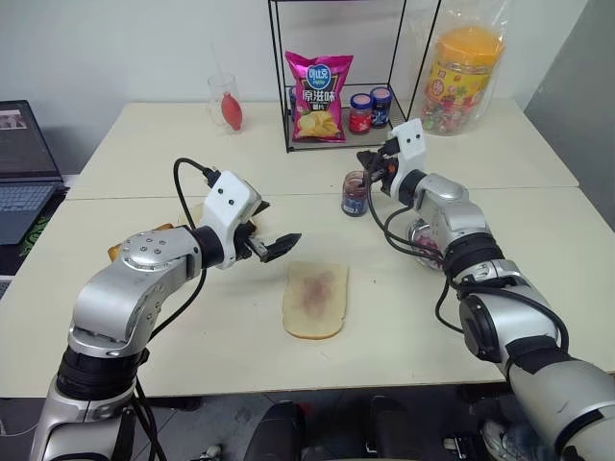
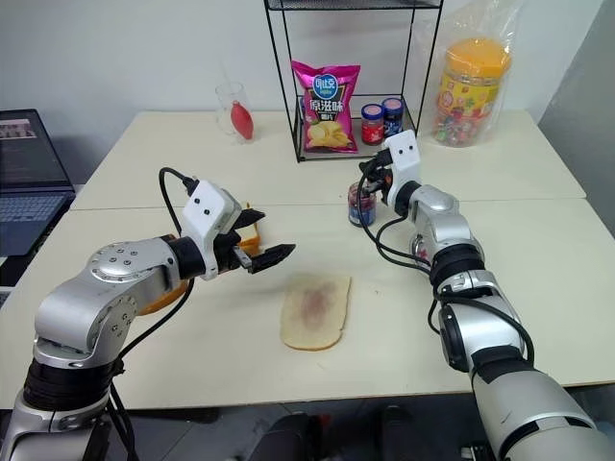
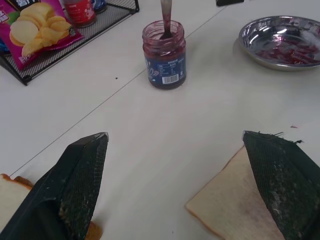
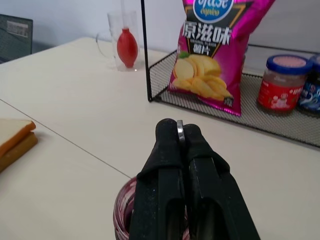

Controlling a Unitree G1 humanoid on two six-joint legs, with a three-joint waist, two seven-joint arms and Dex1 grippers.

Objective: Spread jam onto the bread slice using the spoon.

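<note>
The right claw [image 4: 181, 137] is seen clamped on the spoon [image 3: 165, 15], its bowl dipped in the jam [image 3: 164, 55] jar at upper centre of the bench [image 1: 144, 173]. The left claw [image 1: 279, 247] is held spread and empty. At centre, the bread slice [image 1: 315, 299] is only faintly smeared; most spreading is judged left.
</note>
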